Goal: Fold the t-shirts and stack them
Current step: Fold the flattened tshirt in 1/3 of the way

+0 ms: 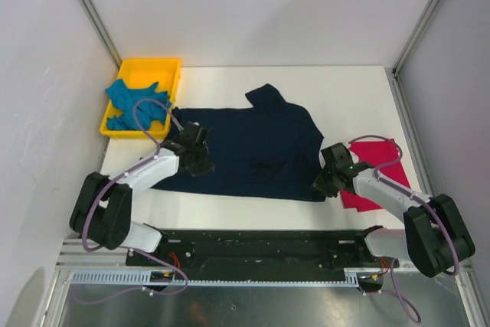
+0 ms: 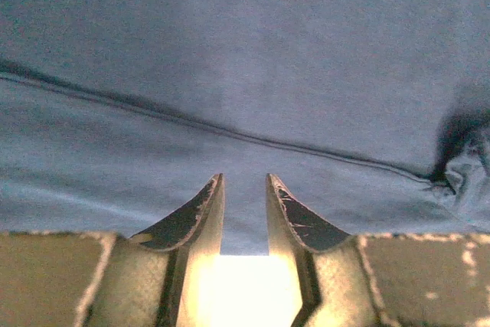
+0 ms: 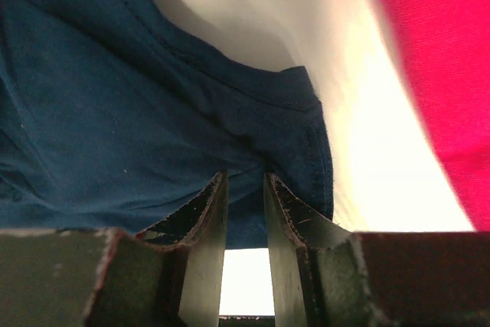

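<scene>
The navy t-shirt [image 1: 260, 151] lies spread across the middle of the table, one sleeve pointing to the back. My left gripper [image 1: 195, 155] sits at its left edge, and in the left wrist view the jaws [image 2: 245, 181] stand narrow with the navy cloth [image 2: 245, 51] and its hem beyond them. My right gripper [image 1: 325, 181] is at the shirt's near right corner; its jaws [image 3: 245, 178] stand slightly open over the navy cloth [image 3: 99, 112]. The crimson-pink t-shirt [image 1: 375, 155] lies flat at the right, partly under the right arm. The teal t-shirt [image 1: 138, 101] is crumpled in the tray.
A yellow tray [image 1: 149, 62] stands at the back left corner of the white table [image 1: 337, 89]. Grey walls close in the left, back and right. The black arm rail [image 1: 260, 246] runs along the near edge. The pink cloth [image 3: 436, 59] lies close to the right gripper.
</scene>
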`<act>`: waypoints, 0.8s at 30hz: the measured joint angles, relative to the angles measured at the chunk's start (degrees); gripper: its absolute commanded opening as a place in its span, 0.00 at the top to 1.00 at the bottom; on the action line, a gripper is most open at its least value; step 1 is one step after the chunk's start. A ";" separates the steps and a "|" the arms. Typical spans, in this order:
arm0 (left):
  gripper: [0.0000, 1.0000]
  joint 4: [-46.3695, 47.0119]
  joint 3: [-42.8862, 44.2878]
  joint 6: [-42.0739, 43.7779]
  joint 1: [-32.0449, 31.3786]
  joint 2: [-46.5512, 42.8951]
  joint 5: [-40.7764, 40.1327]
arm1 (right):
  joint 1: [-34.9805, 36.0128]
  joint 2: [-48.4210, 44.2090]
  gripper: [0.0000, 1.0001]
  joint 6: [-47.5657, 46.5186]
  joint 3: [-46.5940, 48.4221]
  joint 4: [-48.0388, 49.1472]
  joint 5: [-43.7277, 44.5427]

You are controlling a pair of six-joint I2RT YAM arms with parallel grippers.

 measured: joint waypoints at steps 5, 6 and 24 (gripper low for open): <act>0.65 0.35 -3.10 -0.96 3.91 -3.52 0.39 | -5.18 -1.68 0.71 0.46 -0.28 -3.52 1.53; 0.65 0.28 -3.78 -1.18 4.81 -4.11 0.44 | -6.23 -2.32 0.71 0.42 -0.42 -4.37 2.10; 0.64 -1.66 -7.87 -2.36 18.93 -3.65 -3.15 | -4.98 -10.05 0.68 -5.44 0.66 -7.56 0.92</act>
